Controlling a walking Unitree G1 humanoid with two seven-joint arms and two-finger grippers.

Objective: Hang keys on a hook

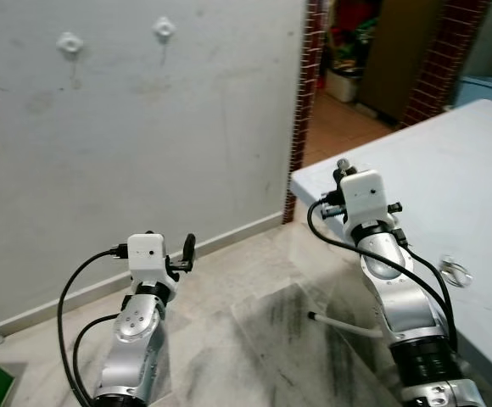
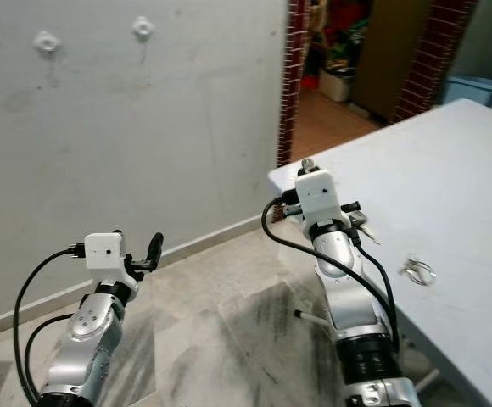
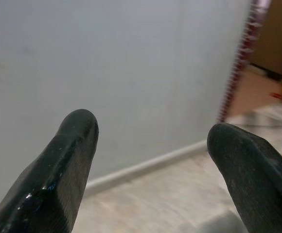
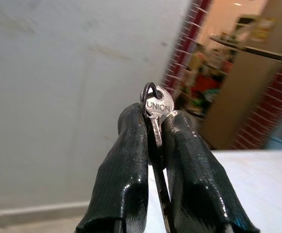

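Grey wall [image 1: 144, 127] faces right end effector [image 4: 155, 126] pinching key [image 4: 156, 108]; left end effector [image 3: 150, 141] spread, empty.

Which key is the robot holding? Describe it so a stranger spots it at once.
Start at the grey table on the robot's right, then go to its near corner, where the right end effector is raised. Pinched upright between its black fingers is a silver key stamped UNION with a dark ring through its head; the loose ring lies flat on the table.
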